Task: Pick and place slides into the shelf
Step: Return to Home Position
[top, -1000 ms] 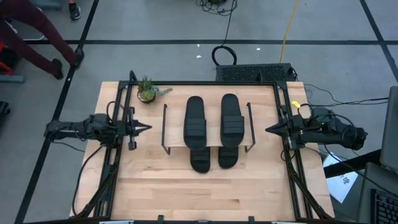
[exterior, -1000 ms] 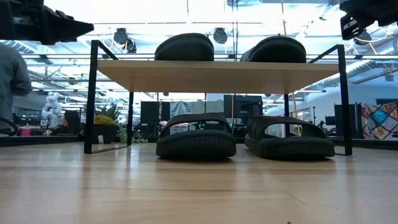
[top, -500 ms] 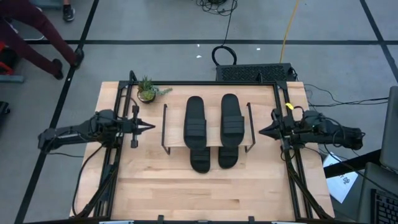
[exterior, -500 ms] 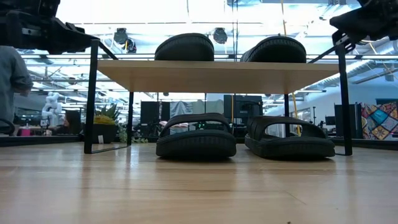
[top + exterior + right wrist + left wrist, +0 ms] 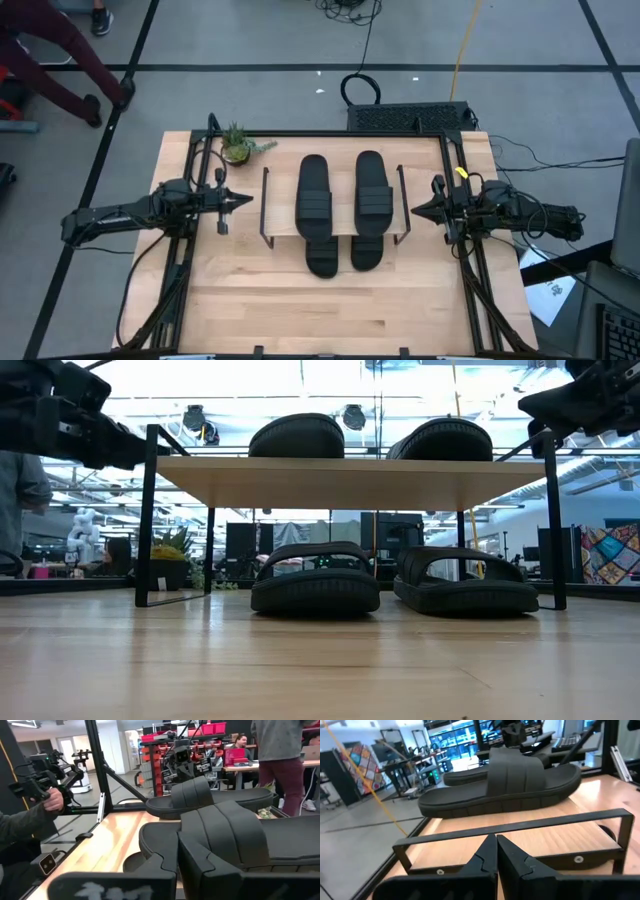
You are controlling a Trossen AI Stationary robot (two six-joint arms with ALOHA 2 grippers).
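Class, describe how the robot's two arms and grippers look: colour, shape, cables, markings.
The left arm and right arm are dark, slim and jointed. The left gripper and right gripper are black and two-fingered, tapering to a point. Black cables loop down from the arms. A small yellow tag sits near the right wrist.

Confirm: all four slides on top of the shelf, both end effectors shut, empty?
No: two slides sit on the shelf, two under it, per the low view. The left end effector and right end effector are shut, empty.
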